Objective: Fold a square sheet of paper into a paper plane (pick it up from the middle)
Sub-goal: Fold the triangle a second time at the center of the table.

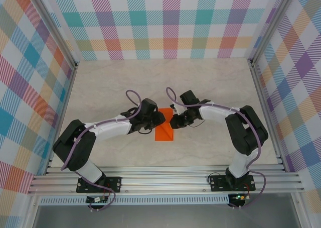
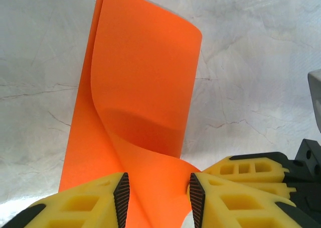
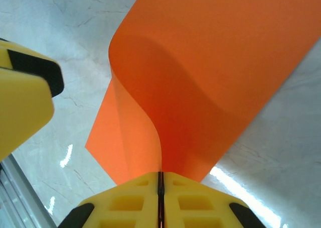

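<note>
The square sheet of paper (image 1: 164, 132) lay curled over, its long axis seemingly running near to far; the right gripper (image 3: 160, 177) pinched it, the left gripper (image 2: 158, 189) gaped astride it.

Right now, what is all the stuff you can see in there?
paper: one, bright orange, middle of the table, partly curled over
table: one, pale marbled, under everything
walls: three, pastel checks, around the table
rails: several, silver, along the near edge
left arm: one, black and white, reaching to the paper
right arm: one, black and white, reaching to the paper
left end effector: one, yellow fingers, open around the paper
right end effector: one, yellow fingers, shut on the paper
</note>
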Motion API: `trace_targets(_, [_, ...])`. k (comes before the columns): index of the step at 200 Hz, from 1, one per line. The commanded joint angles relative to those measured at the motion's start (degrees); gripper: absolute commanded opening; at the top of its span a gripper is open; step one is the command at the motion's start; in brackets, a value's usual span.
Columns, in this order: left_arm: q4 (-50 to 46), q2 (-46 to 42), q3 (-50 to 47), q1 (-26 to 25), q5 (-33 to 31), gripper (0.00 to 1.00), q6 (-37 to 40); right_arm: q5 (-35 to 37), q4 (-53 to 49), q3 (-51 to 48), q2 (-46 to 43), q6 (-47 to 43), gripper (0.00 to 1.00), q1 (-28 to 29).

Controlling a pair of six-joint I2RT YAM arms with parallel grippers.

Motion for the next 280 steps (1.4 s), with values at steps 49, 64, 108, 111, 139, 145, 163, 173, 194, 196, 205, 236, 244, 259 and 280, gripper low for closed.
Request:
trace_targets(49, [0.4, -0.7, -0.7, -0.7, 1.4, 0.37, 1.2, -0.1, -4.1, 4.7, 3.9, -4.7, 0.10, -0.4])
trace_targets(64, [0.6, -0.6, -0.9, -0.6, 1.7, 0.37, 1.2, -0.1, -4.3, 4.9, 4.3, -5.1, 0.11, -0.3])
trace_targets(108, [0.7, 0.3, -0.6, -0.8, 2.3, 0.37, 1.3, -0.5, -5.1, 5.9, 5.6, -6.5, 0.11, -0.3])
trace_targets(111, [0.8, 0.4, -0.5, -0.7, 2.4, 0.37, 1.3, -0.5, -5.1, 6.0, 5.7, -6.6, 0.11, -0.4])
trace_targets(139, [0.9, 0.9, -0.2, -0.9, 2.7, 0.36, 1.3, -0.7, -5.5, 6.8, 6.5, -7.2, 0.12, -0.4])
trace_targets(145, [0.9, 1.1, -0.2, -0.9, 2.7, 0.36, 1.4, -0.8, -5.6, 6.9, 6.7, -7.3, 0.12, -0.4])
trace_targets(163, [0.9, 1.3, -0.1, -0.9, 2.8, 0.36, 1.3, -0.9, -5.7, 7.2, 6.9, -7.5, 0.12, -0.3])
trace_targets(173, [0.8, 1.3, -0.2, -0.9, 2.8, 0.36, 1.3, -1.1, -5.6, 7.5, 7.1, -7.6, 0.12, -0.4])
trace_targets(194, [0.8, 1.5, -0.2, -0.9, 2.8, 0.36, 1.3, -1.3, -6.1, 8.2, 7.8, -8.0, 0.12, -0.4])
trace_targets(196, [0.7, 1.6, -0.1, -0.9, 2.8, 0.36, 1.3, -1.3, -6.2, 8.2, 7.7, -8.0, 0.12, -0.4])
trace_targets(205, [0.8, 1.7, 0.0, -0.9, 2.9, 0.36, 1.3, -1.2, -6.2, 8.4, 8.1, -8.1, 0.12, -0.4])
trace_targets(236, [0.5, 1.8, 0.4, -1.0, 2.8, 0.35, 1.3, -0.9, -6.6, 8.5, 8.4, -8.2, 0.12, -0.3])
trace_targets(244, [0.4, 1.9, 0.3, -1.0, 2.7, 0.34, 1.3, -0.8, -6.5, 8.4, 8.3, -8.2, 0.12, -0.4])
trace_targets(259, [0.3, 2.0, 0.4, -1.0, 2.7, 0.33, 1.3, -0.8, -6.5, 8.5, 8.4, -8.3, 0.12, -0.5])
trace_targets(280, [0.3, 2.2, 0.5, -1.1, 2.7, 0.30, 1.0, -0.7, -6.6, 8.6, 8.7, -8.3, 0.13, -0.5])
